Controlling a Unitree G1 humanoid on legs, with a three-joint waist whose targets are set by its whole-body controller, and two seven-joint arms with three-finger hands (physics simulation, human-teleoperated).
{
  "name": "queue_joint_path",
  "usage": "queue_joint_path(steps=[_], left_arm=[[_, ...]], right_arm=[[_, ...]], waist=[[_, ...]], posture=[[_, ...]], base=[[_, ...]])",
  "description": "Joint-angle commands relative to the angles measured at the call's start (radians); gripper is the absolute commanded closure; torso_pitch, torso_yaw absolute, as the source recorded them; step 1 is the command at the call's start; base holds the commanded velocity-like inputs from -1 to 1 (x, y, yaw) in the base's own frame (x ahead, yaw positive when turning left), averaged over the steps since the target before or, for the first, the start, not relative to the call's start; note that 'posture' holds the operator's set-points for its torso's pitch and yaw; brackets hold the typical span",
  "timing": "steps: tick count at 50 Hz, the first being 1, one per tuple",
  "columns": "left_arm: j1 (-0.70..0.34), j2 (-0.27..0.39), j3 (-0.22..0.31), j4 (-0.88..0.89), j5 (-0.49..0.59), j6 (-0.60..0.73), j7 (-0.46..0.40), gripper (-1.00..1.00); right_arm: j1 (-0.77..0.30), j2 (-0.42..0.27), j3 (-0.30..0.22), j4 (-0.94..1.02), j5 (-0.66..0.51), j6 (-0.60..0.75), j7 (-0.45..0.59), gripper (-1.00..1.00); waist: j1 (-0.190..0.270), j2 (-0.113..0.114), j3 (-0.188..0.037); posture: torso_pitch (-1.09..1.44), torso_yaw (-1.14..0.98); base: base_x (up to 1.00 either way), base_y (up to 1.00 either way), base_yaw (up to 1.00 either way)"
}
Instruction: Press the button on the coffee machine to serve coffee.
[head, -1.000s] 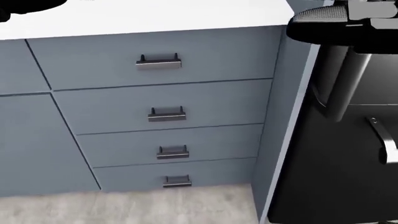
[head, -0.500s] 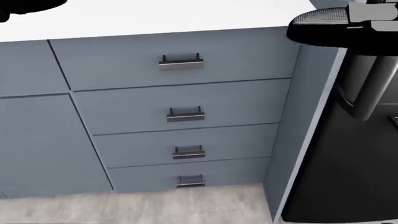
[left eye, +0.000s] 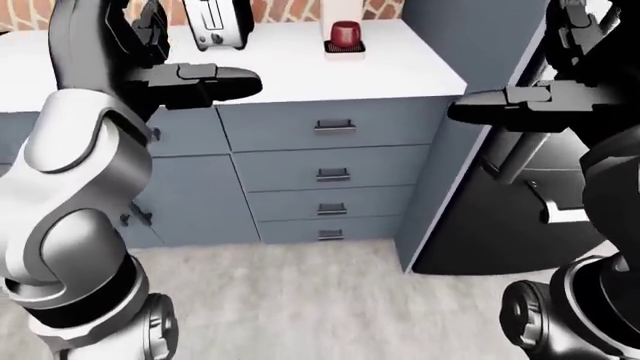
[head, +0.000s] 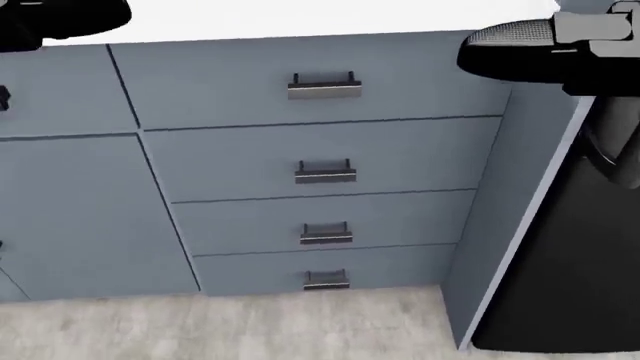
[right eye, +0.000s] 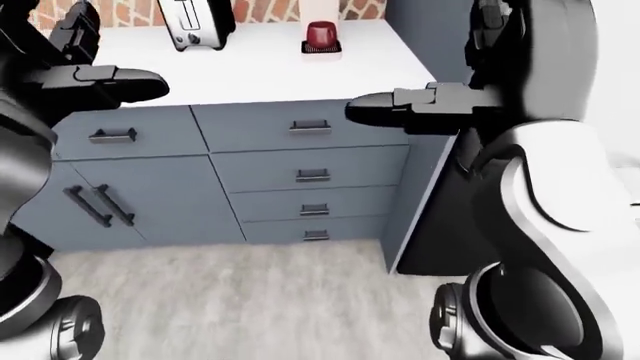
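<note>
Only the lower part of the coffee machine is showing. A red cup is sitting on a small dark base near the far edge of the white table, toward its right corner. A silver toaster is standing to the left of the cup, also at the far edge.

The left hand is hovering over the table's near edge, touching nothing; whether its fingers are spread or pressed together cannot be told. The right hand is hovering beside the table's right corner, holding nothing; its finger state cannot be told either.

Below the table, a column of four grey drawers with dark handles is facing the robot. A black appliance is standing to the right of the drawers on the pale floor.
</note>
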Motion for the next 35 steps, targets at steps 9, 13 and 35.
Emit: queue_joint_path(steps=[9, 13, 35], left_arm=[[-0.033, 0.023, 0.035, -0.029, 0.015, -0.04, 0.007, -1.0], [-0.032, 0.023, 0.035, -0.029, 0.016, -0.042, 0.006, -1.0], [-0.028, 0.019, 0.034, -0.031, 0.023, -0.042, 0.002, -1.0]], right_arm=[[-0.028, -0.017, 0.01, 0.0, 0.007, -0.044, -0.011, -1.0], [-0.024, -0.014, 0.016, -0.001, 0.004, -0.042, -0.014, -1.0], [-0.034, -0.016, -0.007, -0.012, 0.048, -0.03, -0.03, -1.0]], waist=[[-0.018, 0.016, -0.03], [-0.017, -0.01, -0.021], [-0.006, -0.016, -0.039]], posture=[[0.0, 0.0], [0.0, 0.0], [0.0, 0.0]], base=[[0.0, 0.0, 0.51], [0.0, 0.0, 0.0], [0.02, 0.0, 0.0]])
